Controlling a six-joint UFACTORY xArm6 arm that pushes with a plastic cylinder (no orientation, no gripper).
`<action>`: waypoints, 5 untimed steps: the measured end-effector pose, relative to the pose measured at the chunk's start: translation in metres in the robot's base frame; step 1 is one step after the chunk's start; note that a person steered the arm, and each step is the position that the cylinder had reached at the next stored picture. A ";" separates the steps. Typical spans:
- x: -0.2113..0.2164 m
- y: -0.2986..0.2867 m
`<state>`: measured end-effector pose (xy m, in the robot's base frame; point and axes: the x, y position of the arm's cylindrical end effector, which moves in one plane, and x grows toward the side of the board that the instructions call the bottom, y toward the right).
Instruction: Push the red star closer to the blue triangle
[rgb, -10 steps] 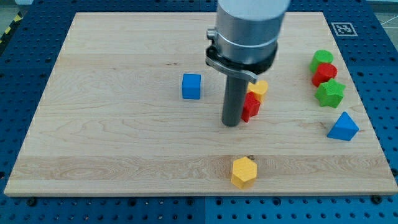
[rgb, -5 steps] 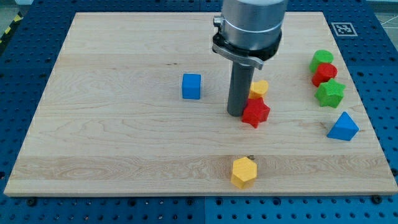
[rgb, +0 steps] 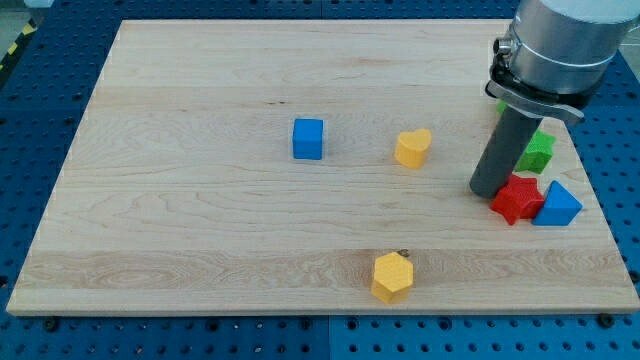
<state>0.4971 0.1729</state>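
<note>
Resting near the board's right edge, the red star (rgb: 517, 198) lies flat on the wood with its points spread, and its right side touches the blue triangle (rgb: 560, 205), which sits just to the view's right of it. My tip (rgb: 486, 191) stands just beside the star's left side, close enough that I cannot tell whether it touches. I carry no jaws, only a straight dark rod, so nothing is clasped or held.

Above the star, toward the view's top, a green star-shaped block (rgb: 537, 152) peeks out from behind my rod; only part of it shows, and whatever else sits behind my arm there is hidden. Well apart to the view's left, a yellow heart-shaped block (rgb: 412, 147) sits near the board's middle, and farther left a blue cube (rgb: 308, 138) stands alone. A yellow hexagonal block (rgb: 392, 276) lies near the bottom edge of the wooden board (rgb: 180, 210). A small printed marker (rgb: 550, 45) sits at the board's top right corner, hidden behind my arm's grey housing.
</note>
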 end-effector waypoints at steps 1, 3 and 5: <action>0.029 -0.021; 0.053 -0.014; 0.044 0.020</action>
<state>0.5410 0.1933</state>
